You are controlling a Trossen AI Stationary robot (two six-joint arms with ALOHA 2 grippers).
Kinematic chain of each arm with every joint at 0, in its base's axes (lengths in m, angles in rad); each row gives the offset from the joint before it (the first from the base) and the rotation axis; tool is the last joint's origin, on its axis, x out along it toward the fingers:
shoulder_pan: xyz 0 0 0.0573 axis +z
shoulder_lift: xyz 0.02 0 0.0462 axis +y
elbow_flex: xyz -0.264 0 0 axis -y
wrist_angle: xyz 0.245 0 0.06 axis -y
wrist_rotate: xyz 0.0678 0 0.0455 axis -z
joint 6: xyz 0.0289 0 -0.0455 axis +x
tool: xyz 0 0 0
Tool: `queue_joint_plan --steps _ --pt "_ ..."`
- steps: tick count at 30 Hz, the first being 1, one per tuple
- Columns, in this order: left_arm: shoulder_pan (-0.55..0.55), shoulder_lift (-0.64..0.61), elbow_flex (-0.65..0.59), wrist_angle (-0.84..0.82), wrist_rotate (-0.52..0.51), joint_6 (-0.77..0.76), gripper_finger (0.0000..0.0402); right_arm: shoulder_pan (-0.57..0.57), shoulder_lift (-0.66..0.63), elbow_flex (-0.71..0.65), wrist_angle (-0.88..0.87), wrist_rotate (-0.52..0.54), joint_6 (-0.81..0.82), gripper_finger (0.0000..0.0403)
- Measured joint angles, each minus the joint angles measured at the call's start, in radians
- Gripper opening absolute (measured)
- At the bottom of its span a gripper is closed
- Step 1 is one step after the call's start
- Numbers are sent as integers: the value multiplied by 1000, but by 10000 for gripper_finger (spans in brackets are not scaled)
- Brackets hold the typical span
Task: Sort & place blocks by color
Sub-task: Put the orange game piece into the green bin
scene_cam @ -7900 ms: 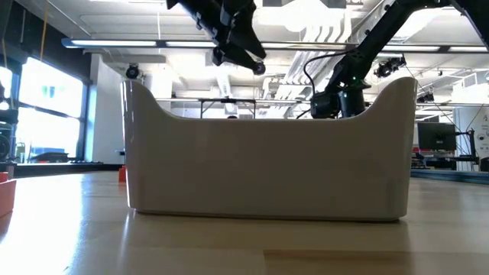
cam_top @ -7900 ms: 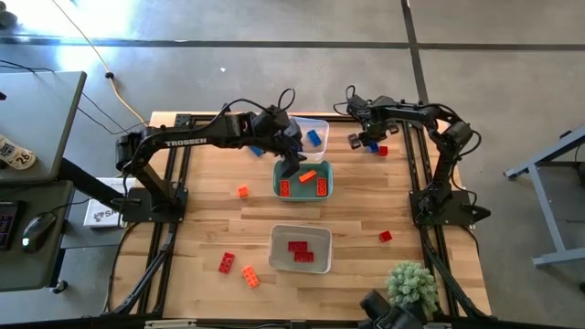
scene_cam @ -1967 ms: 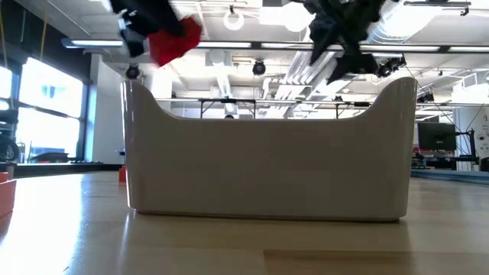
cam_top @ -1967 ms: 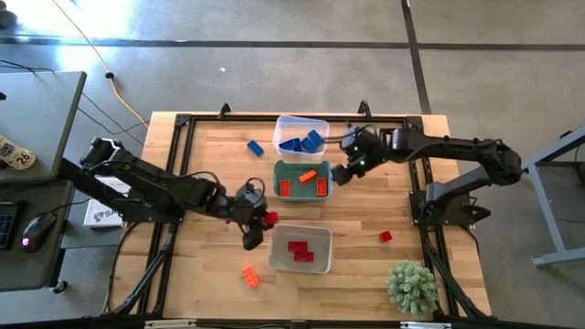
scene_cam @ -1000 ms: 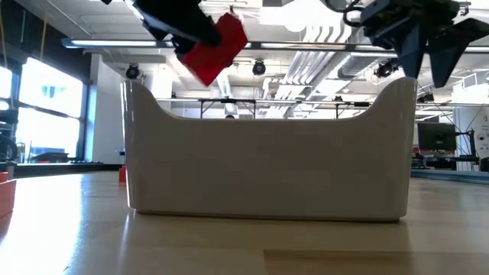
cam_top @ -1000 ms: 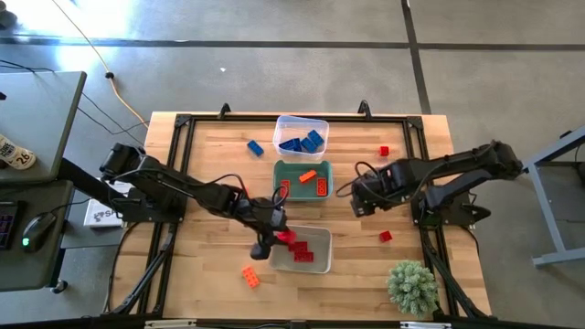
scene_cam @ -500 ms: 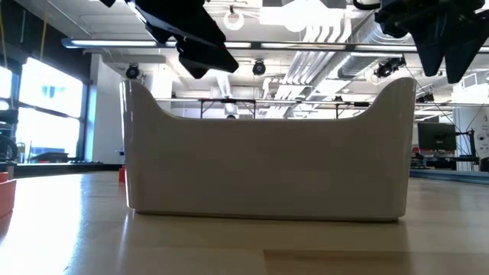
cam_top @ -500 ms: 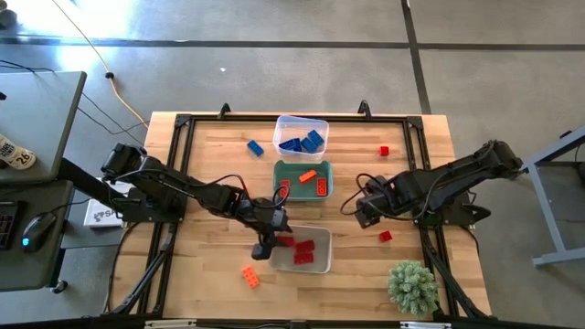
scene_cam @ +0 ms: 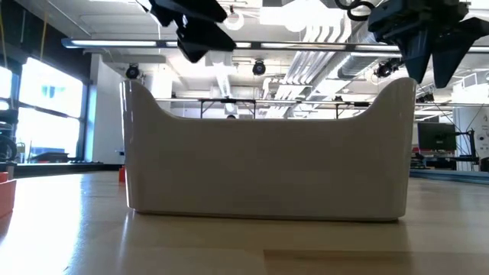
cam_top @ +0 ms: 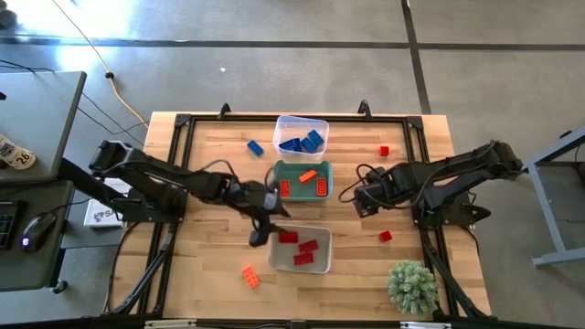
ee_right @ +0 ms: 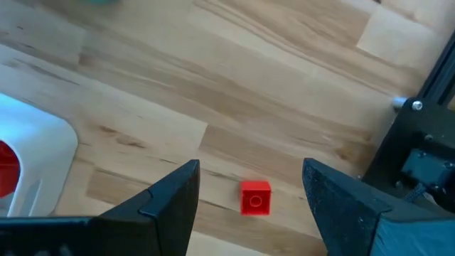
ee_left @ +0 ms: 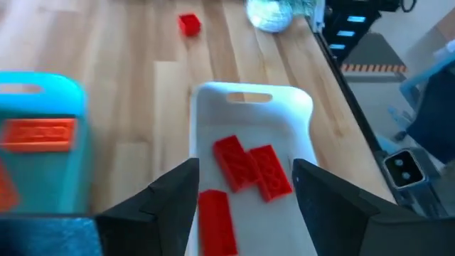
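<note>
My left gripper [cam_top: 260,226] hangs open and empty above the left rim of the white bin [cam_top: 324,239]; in the low view it shows at the top [scene_cam: 195,29]. Three red blocks [ee_left: 245,167] lie on the bin's floor. My right gripper [cam_top: 358,203] stands open and empty over bare table right of the teal bin [cam_top: 303,166]. A small red block [ee_right: 255,197] lies on the wood ahead of its fingers. Orange blocks [cam_top: 309,181] rest in the teal bin, and blue ones [cam_top: 302,142] in the clear bin [cam_top: 302,120].
Loose on the table are a blue block [cam_top: 255,147], an orange block [cam_top: 249,275] and red blocks [cam_top: 383,151] [cam_top: 385,236]. A green plant [cam_top: 410,286] stands at the near right corner. Dark rails frame the table's edges.
My left gripper has opened and let go of the red block, which has dropped into the white bin beside the two others. The gripper has then risen and drawn back a little toward the table's left and far edges.
</note>
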Motion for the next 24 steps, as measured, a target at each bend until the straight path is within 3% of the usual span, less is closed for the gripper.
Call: queue_joint_plan --steps 5,9,18,24 --pt "54 -120 0 -78 -23 52 210 1 0 0 -4 5 14 236" --pt "106 -222 1 -146 -98 113 209 -38 0 0 -8 54 15 236" --pt "281 -340 1 -301 -439 318 209 -115 0 0 1 57 7 236" --pt "449 -330 1 -413 -427 284 209 -151 0 0 17 93 6 236"
